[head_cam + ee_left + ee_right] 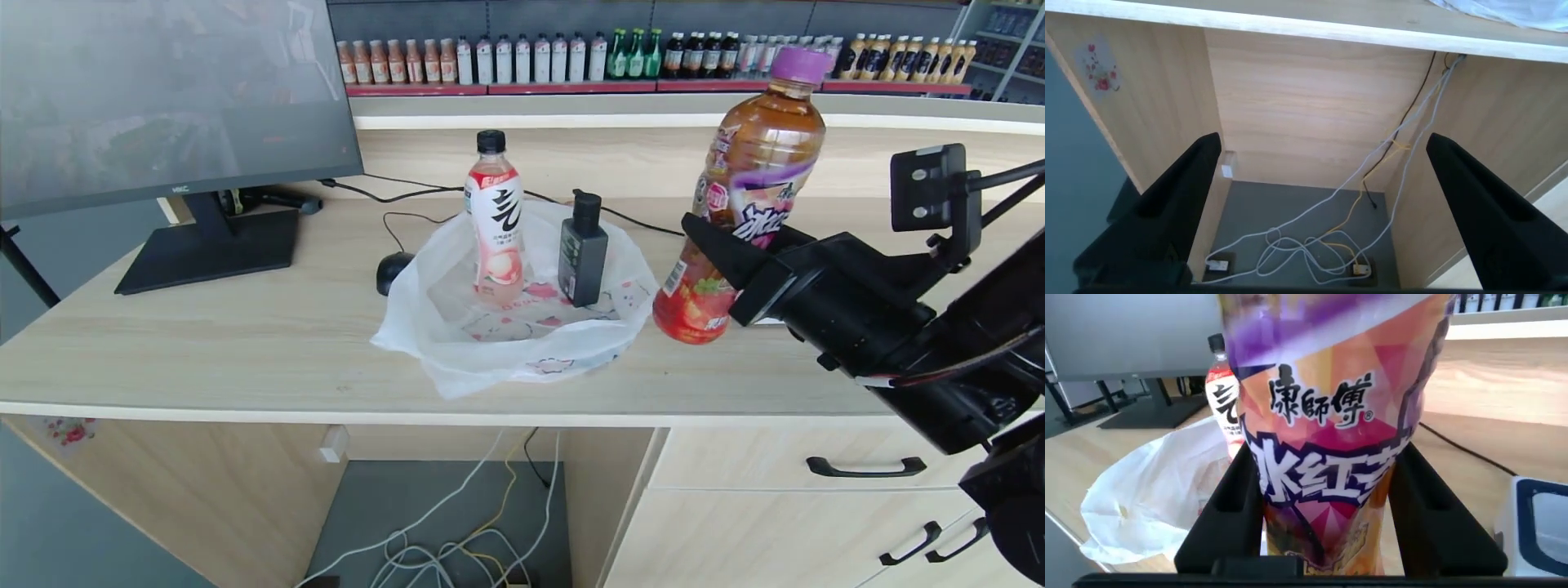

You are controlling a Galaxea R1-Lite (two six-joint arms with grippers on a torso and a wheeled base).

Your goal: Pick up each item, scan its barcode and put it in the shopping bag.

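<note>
Between the two black fingers of the right end effector (pixel 718 245) sits the tea bottle (pixel 759 155), clamped around its middle. It has a purple cap, amber liquid and a purple and red label. It is tilted, with the cap up and leaning to the robot's right and the red base low, just beside the shopping bag's right rim. Whether the base touches the tabletop (pixel 204 343) cannot be told. In the right wrist view the fingers (pixel 1237 514) press both sides of the label.

To the left of this end effector the white shopping bag (pixel 457 359) lies open and flattened on the tabletop. Two things stand upright inside it: a pink bottle (pixel 495 220) with a black cap, and just beside it, on the side nearer the end effector, a smaller dark grey bottle (pixel 583 253). A black mouse (pixel 393 272) lies against the bag's far-left edge, and a monitor (pixel 163 90) stands farther left still. Behind the end effector, across the tabletop, a shelf (pixel 653 86) holds a row of drinks. Below it are drawers (pixel 865 467) with black handles.

The left end effector (pixel 1323 143) hangs below the tabletop's edge with its fingers spread wide and nothing between them. It faces the open space under the tabletop, where white and yellow cables (pixel 1315 245) trail down onto the floor.
</note>
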